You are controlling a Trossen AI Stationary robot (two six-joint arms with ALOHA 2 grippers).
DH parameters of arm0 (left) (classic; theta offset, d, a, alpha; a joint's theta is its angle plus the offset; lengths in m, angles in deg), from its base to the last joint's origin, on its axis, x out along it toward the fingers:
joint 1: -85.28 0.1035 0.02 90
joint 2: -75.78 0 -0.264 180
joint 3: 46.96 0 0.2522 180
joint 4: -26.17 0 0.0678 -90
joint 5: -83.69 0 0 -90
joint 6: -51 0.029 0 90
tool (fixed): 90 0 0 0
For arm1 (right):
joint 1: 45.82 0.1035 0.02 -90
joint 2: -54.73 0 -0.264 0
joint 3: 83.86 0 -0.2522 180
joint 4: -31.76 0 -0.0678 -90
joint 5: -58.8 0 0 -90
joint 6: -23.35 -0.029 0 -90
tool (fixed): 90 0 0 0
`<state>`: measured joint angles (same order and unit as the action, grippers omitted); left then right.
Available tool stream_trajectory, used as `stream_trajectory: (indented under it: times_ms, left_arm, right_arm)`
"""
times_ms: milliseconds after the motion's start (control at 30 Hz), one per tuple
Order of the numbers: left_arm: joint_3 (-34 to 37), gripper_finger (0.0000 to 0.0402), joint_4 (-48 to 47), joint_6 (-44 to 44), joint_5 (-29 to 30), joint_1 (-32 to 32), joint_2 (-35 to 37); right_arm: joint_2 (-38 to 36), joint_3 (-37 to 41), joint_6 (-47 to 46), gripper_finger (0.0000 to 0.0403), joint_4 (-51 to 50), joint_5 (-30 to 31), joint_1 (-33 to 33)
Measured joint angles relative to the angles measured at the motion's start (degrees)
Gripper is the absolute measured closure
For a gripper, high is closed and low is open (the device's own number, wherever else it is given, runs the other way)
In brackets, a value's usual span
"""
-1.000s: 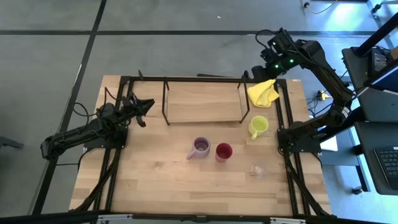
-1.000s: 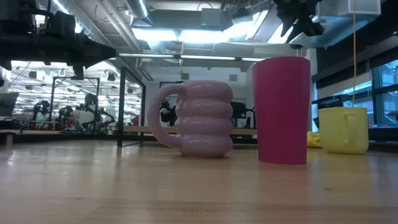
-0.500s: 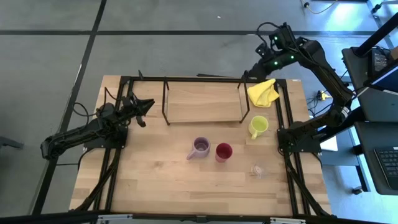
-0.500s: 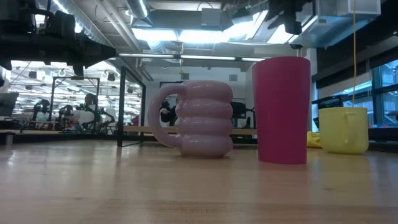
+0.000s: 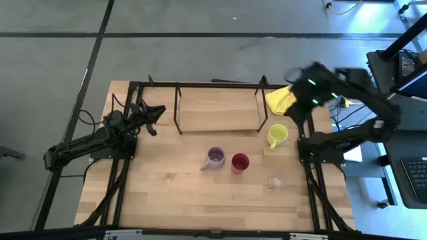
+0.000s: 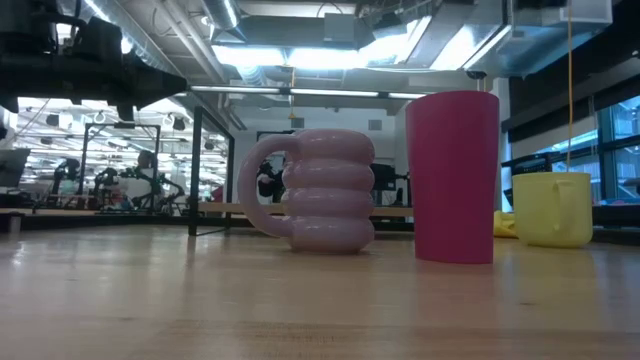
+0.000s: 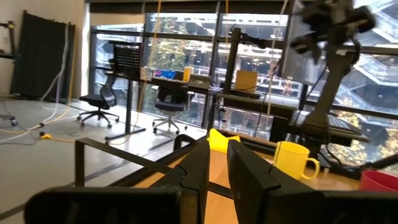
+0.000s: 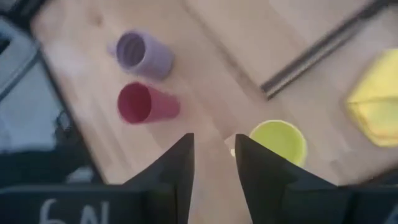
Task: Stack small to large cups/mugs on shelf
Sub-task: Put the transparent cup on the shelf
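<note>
My right gripper (image 5: 298,79) hangs in the air above the far right part of the table (image 5: 167,193), its image smeared in the high view; in its wrist view its two dark fingers (image 8: 177,165) stand slightly apart with nothing between them. Directly below and just ahead of it sits the yellow-green mug (image 5: 276,135), upright and open to the camera. Beside that mug, toward the table's far edge, lies the yellow cloth (image 5: 281,99). Further out from the gripper, toward the table's middle, the dark red cup (image 5: 239,162) and the pale lilac mug (image 5: 215,158) stand just beside each other, both upright on the wood. The tiny clear glass (image 5: 274,181) stands apart from them, nearer the front edge. The shelf (image 5: 219,107) sits to the gripper's left along the far side, its board bare. My left gripper (image 5: 155,113) hangs in the air at the left side of the table, near the shelf's left end, fingers (image 7: 200,163) nearly together with only a thin slit between them and holding nothing.
</note>
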<state>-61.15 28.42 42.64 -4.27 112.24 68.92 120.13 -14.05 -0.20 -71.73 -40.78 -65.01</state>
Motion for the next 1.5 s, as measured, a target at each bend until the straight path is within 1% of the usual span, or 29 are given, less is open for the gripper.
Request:
stream_trajectory:
  times_ms: [33, 100, 167, 233, 300, 333, 400, 500, 633, 733, 800, 933, 1067, 1200, 1367, 1500]
  left_arm:
    - [0.0, 0.0350, 0.0, 0.0, 0.4, 0.0, 0.0]
    - [0.0, 0.0350, 0.2, 0.0, 0.5, 0.0, 0.0]
    - [0.0, 0.0350, 0.5, 0.0, 0.5, 0.0, 0.0]
    - [0.0, 0.0350, 0.5, 0.0, 0.5, 0.0, 0.0]
    - [0.0, 0.0350, 0.5, 0.0, 0.5, 0.0, 0.0]
    - [0.0, 0.0350, 0.5, 0.1, 0.5, 0.0, 0.0]
    - [0.0, 0.0350, 0.5, 0.1, 0.5, 0.0, 0.0]
    - [0.0, 0.0350, 0.4, 0.1, 0.5, 0.0, 0.0]
    - [0.0, 0.0350, 0.4, 0.1, 0.5, 0.0, 0.0]
    - [0.0, 0.0350, 0.4, 0.1, 0.5, 0.0, 0.0]
    - [0.0, 0.0350, 0.4, 0.1, 0.5, 0.0, 0.0]
    - [0.0, 0.0350, 0.3, 0.1, 0.5, 0.0, 0.0]
    - [0.0, 0.0350, 0.3, 0.0, 0.5, 0.0, 0.0]
    - [0.0, 0.0350, 0.5, -0.2, 0.5, 0.0, 0.0]
    - [0.0, 0.0350, 0.9, -0.2, 0.5, 0.0, 0.0]
    - [0.0, 0.0350, 1.4, -0.2, 0.5, 0.0, 0.0]
  right_arm:
    - [-2.5, 1.1, -5.4, 0.0285, 0.1, 2.6, 3.7]
    - [-6.7, 3.7, -16.6, 0.0285, -0.4, 5.8, 11.5]
    - [-9.4, 7.2, -27.1, 0.0285, -0.1, 6.7, 19.8]
    - [-10.1, 12.1, -34.2, 0.0285, 3.0, 7.0, 27.7]
    - [-9.4, 17.1, -36.5, 0.0285, 8.5, 6.4, 33.7]
    - [-8.6, 19.5, -36.8, 0.0285, 10.4, 5.1, 35.7]
    - [-6.5, 23.5, -36.9, 0.0285, 12.1, 3.1, 38.6]
    - [-3.5, 27.3, -36.4, 0.0285, 14.0, 2.9, 43.0]
    - [-1.7, 31.4, -38.6, 0.0285, 12.9, 0.7, 47.6]
    - [-2.3, 35.5, -44.8, 0.0285, 13.3, 0.9, 51.4]
    - [-3.4, 38.1, -50.4, 0.0282, 15.5, 2.1, 53.9]
    - [-4.2, 42.4, -59.5, 0.0259, 25.2, 6.9, 57.0]
    - [-3.6, 46.8, -63.7, 0.0232, 30.6, 10.5, 58.6]
    - [-3.2, 50.7, -67.5, 0.0213, 30.5, 12.0, 59.4]
    - [-3.2, 54.0, -69.6, 0.0207, 30.9, 12.0, 59.5]
    - [-3.2, 55.8, -69.4, 0.0207, 35.1, 11.3, 59.7]
